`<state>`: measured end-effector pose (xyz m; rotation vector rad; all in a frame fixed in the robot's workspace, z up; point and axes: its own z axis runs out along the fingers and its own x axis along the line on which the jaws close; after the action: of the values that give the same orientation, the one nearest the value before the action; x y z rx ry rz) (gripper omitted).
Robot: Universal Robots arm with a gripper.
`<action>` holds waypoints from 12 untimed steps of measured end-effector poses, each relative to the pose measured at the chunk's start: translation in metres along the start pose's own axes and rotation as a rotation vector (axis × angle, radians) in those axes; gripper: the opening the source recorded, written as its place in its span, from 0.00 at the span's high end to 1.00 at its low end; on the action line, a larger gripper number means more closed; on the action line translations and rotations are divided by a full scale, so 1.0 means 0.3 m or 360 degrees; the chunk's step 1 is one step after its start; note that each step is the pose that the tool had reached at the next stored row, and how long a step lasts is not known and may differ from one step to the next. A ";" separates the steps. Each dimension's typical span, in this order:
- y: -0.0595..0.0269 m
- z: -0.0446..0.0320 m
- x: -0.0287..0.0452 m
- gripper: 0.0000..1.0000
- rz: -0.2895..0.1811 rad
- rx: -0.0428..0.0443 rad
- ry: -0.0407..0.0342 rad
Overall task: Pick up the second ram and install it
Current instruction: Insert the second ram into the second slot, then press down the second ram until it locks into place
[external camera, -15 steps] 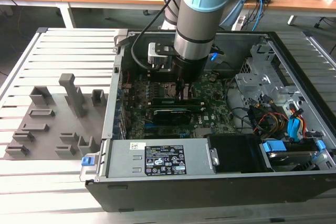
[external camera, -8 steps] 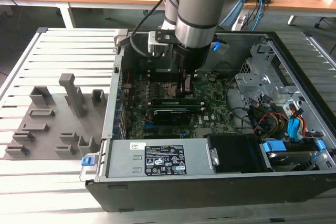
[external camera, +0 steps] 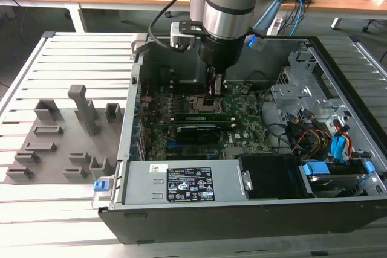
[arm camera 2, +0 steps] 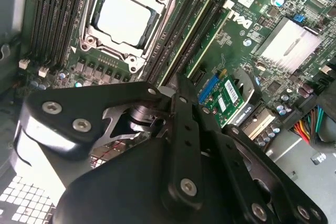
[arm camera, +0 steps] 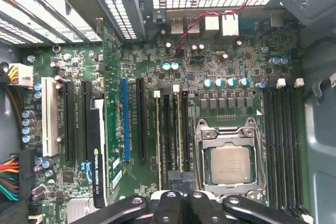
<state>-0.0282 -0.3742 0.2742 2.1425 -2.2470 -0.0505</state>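
Standing by the open computer case (external camera: 338, 222), I see the arm reaching down over the motherboard (external camera: 242, 110). The gripper (external camera: 214, 92) is low, right beside the processor socket (arm camera: 228, 163).

The second ram (arm camera: 177, 129) stands on edge in the second memory slot from that socket. It runs parallel to another green stick (arm camera: 157, 140), which sits two slots over on the side away from the socket. In the first wrist view the gripper (arm camera: 179, 182) sits over one end of the second ram, and the stick's top edge disappears behind the jaws. The jaws look pinched together on nothing, so I take it not to be gripping the stick.

To do this step well, the stick should stay square to its slot and go straight down, not leaning toward the neighbouring stick. The push has to be even along its length, or the end away from the gripper may ride high. The white latch (arm camera: 176, 88) at that far end is the thing to watch. I cannot tell from here whether it has snapped in.

The black expansion card (external camera: 196, 132) lies further from the socket, clear of the gripper.
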 end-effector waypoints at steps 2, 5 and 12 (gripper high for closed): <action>0.000 0.000 0.000 0.89 0.0000 0.0000 0.0000; 0.000 0.000 0.000 0.89 0.0000 0.0000 0.0000; -0.093 0.015 -0.004 0.89 0.0000 -0.0003 0.0007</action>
<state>-0.0007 -0.3742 0.2684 2.1397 -2.2439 -0.0478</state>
